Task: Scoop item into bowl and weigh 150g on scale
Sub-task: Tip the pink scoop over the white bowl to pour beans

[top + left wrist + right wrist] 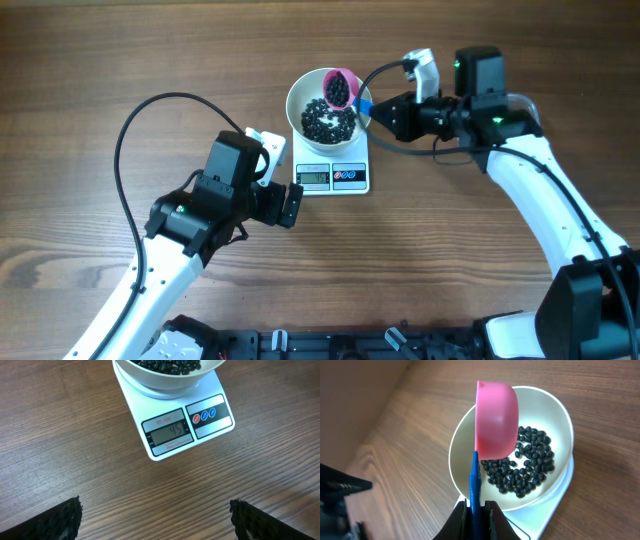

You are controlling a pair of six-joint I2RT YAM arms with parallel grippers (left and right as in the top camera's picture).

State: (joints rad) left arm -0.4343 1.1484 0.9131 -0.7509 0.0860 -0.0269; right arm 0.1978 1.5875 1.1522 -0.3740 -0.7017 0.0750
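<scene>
Right tool point(476, 507) is clamped tight on the blue handle point(474, 477) of the pink scoop point(495, 420), which hangs tipped on its side above the far-right rim of the bowl point(296, 105) and the black beans point(525, 470) lying in it; from overhead plenty of beans still show in its cup, so I judge the pour only part done. The bowl sits on the scale point(175, 455), at the middle of the desk point(100, 60) toward its far edge; a loose layer of beans covers the bowl's bottom without climbing the walls; the display point(170, 434) seems to read 45, well short of the target, though the digits are small. Left tool point(155, 522) hangs over bare wood near and left of the scale, jaws spread wide, holding nothing.

To do this step well: roll the wrist slowly so the beans slide off the lip into the centre of the bowl, not over its rim; keep the scoop clear of the bowl wall, since any touch would press on the scale and spoil the reading; let the number settle before fetching more; near the target, pour smaller amounts, because round beans come in a rush and may bounce out.
</scene>
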